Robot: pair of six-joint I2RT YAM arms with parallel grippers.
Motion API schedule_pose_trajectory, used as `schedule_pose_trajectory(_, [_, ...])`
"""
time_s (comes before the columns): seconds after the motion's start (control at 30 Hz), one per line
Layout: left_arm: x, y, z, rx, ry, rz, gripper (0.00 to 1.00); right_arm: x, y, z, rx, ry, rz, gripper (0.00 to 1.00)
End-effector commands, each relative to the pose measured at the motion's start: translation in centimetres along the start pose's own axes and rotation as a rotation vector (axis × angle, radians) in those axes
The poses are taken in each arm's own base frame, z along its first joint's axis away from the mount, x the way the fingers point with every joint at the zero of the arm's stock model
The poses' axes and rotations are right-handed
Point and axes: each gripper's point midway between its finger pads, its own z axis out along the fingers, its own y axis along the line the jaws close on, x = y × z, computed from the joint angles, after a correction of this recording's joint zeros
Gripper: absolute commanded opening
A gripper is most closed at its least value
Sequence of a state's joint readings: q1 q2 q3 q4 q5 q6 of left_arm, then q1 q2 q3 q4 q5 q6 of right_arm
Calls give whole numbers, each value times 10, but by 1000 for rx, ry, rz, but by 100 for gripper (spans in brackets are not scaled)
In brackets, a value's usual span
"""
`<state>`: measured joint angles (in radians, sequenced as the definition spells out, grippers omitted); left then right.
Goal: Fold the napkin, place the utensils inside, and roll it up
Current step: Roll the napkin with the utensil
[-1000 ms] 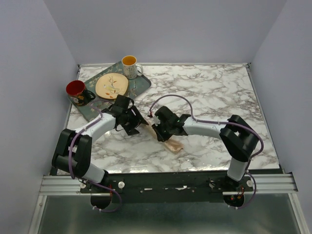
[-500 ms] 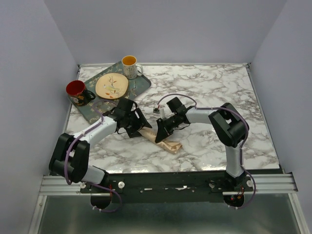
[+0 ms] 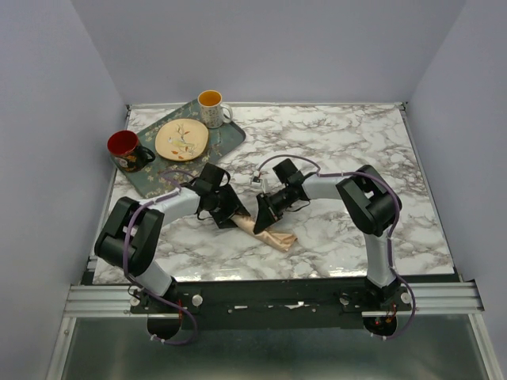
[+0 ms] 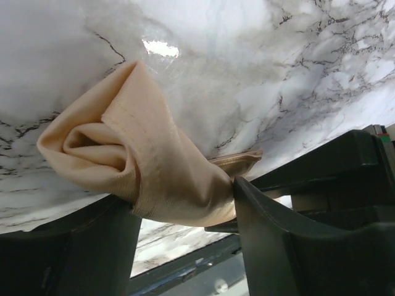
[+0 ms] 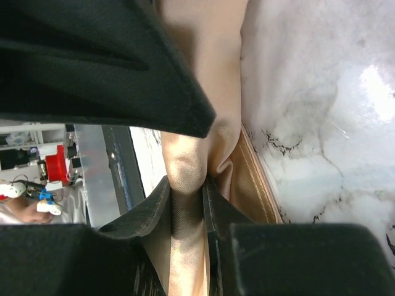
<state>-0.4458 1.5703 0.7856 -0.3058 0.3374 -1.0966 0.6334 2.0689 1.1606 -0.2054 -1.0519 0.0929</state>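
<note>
The left pincer (image 4: 180,196) has its two fingers (image 4: 290,240) set wide, and it is closing on the napkin (image 4: 160,166). The cloth fills the gap and touches both fingers. The right pincer (image 5: 185,203) is clenched tight on a thin fold of the same napkin, and the cloth is squashed flat between its fingers.

There is one napkin. It is peach-tan and rolled into a fat tube. It lies on the marble surface (image 3: 356,150), near the middle and a bit toward the near edge. The left pincer is open around its left end and the right pincer holds it just to the right of that. In the top view the near right end of the roll pokes out past the right pincer.

In the left wrist view the open end of the roll shows soft curled layers, but what is deep inside is hidden by cloth. From above, the two pincers cover much of the roll. In the right wrist view, black parts fill most of the picture, so only a strip of cloth, some marble, the table's edge and some background beyond it show.

Far to the left sits one dark tray (image 3: 227,136). On it is one round cream plate (image 3: 182,138) and two mugs: a red mug (image 3: 125,146) at the left end and a white mug (image 3: 211,107), yellow inside, at the far end. They are well apart from the napkin.
</note>
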Motion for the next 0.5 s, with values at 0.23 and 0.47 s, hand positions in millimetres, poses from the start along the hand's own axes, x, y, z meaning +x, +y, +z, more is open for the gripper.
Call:
schedule_pose_trajectory(0.23, [-10, 23, 16, -113, -44, 13, 46, 0, -8, -1, 30, 49, 41, 17])
schedule_pose_trajectory(0.47, [-12, 22, 15, -126, -46, 18, 29, -14, -13, -16, 200, 9, 21, 34])
